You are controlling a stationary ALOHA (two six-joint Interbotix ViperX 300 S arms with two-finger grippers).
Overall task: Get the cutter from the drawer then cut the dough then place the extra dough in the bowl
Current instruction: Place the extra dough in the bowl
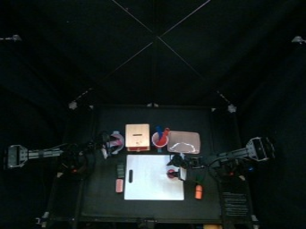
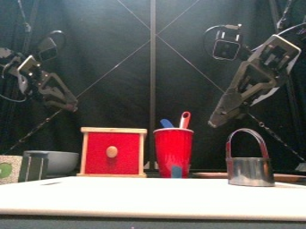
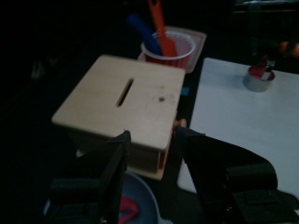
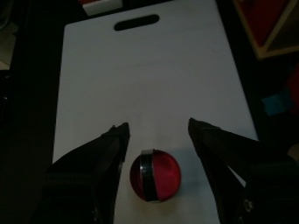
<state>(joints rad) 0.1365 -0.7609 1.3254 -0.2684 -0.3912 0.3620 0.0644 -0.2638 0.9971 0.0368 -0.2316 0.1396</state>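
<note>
Right fingers [image 4: 117, 144] are spread wide, and the cutter [image 4: 158, 172] sits on the white board [image 4: 140, 79] right between them, neither finger touching it. Red shows inside its ring, most likely the dough, so this looks like drawing away from the cutter. On the other side, the left fingers [image 3: 114, 162] are apart too, holding nothing. The wooden box [image 3: 117, 105] is just ahead of them, its drawer looking closed. The bowl [image 2: 57, 162] waits close by those left fingers, handy for the scraps.
</note>
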